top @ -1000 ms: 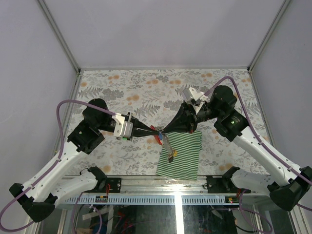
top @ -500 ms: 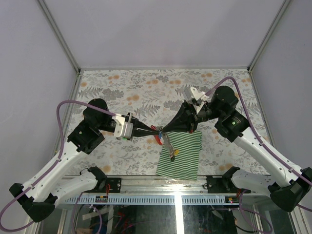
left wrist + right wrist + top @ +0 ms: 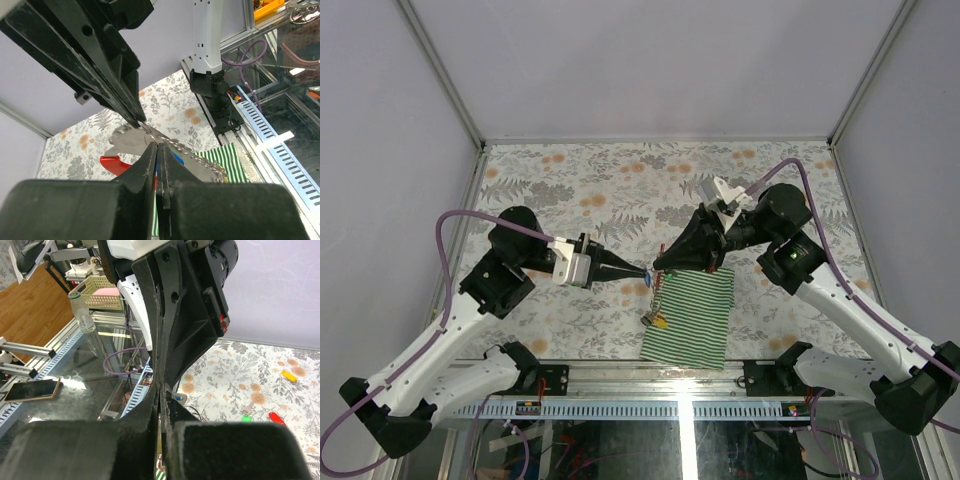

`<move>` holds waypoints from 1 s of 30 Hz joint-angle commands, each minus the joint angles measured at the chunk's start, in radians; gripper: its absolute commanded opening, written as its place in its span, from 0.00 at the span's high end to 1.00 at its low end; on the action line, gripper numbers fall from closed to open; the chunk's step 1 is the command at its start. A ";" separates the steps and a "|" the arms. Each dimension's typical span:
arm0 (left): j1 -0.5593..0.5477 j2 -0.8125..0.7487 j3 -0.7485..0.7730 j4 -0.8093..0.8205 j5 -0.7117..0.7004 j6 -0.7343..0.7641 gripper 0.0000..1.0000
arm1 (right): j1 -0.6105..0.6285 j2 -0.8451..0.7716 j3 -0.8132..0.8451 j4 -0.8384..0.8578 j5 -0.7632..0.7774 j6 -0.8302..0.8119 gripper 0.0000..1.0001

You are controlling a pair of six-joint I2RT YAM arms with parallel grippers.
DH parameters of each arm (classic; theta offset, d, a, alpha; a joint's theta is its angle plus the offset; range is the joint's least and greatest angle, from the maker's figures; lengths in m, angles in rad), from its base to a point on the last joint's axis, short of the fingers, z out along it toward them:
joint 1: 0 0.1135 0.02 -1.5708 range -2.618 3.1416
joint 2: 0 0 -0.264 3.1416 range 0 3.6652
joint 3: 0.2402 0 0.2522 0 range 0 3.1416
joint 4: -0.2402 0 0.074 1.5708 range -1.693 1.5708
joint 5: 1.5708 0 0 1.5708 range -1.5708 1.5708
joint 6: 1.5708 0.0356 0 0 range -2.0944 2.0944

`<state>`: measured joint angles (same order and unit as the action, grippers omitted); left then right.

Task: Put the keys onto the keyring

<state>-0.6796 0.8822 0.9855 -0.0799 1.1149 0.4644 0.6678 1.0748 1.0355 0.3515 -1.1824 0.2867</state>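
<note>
Top external view first: both arms reach inward and meet tip to tip over the middle of the floral worktop (image 3: 570, 180), a little toward its near edge. The left gripper (image 3: 645, 273) comes in from the left and the right gripper (image 3: 659, 268) from the right, their points almost touching. Right below them hangs the keyring (image 3: 658, 300), a grey chain dropping toward the near edge with a yellow tag (image 3: 662, 322) at its lower end, over the left border of the striped cloth (image 3: 695, 320), which lies at the middle of the near edge. Over to the left wrist view: the left fingers are pressed tight together with a thin sliver of red between them, though what they pinch I cannot make out. A blue tag (image 3: 177, 157) sits right against those fingertips. The right fingers come down from above, also pressed together, and the top of the chain meets their tip, so they are pinching the keyring. The red clip (image 3: 112, 163) pokes out to the left of the left fingers. Now the right wrist view: beyond the shut fingers, three loose ones lie flat on the worktop, well away from the action. These are a yellow-tagged key (image 3: 288, 375) farther off, and a green-tagged key (image 3: 245, 418) and red-tagged key (image 3: 274, 416) near each other
</note>
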 commanded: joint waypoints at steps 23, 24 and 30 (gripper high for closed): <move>0.002 -0.090 -0.146 0.228 -0.215 -0.225 1.00 | 0.001 -0.103 0.036 -0.063 0.200 -0.184 1.00; 0.002 -0.088 -0.148 0.189 -0.243 -0.224 1.00 | 0.001 -0.107 0.045 -0.111 0.214 -0.216 1.00; 0.002 -0.072 -0.235 0.029 -0.541 -0.373 1.00 | 0.001 -0.148 0.075 -0.330 0.345 -0.364 1.00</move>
<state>-0.6796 0.7975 0.8158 0.0502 0.8242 0.2310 0.6674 0.9825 1.0370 0.1513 -0.9550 0.0616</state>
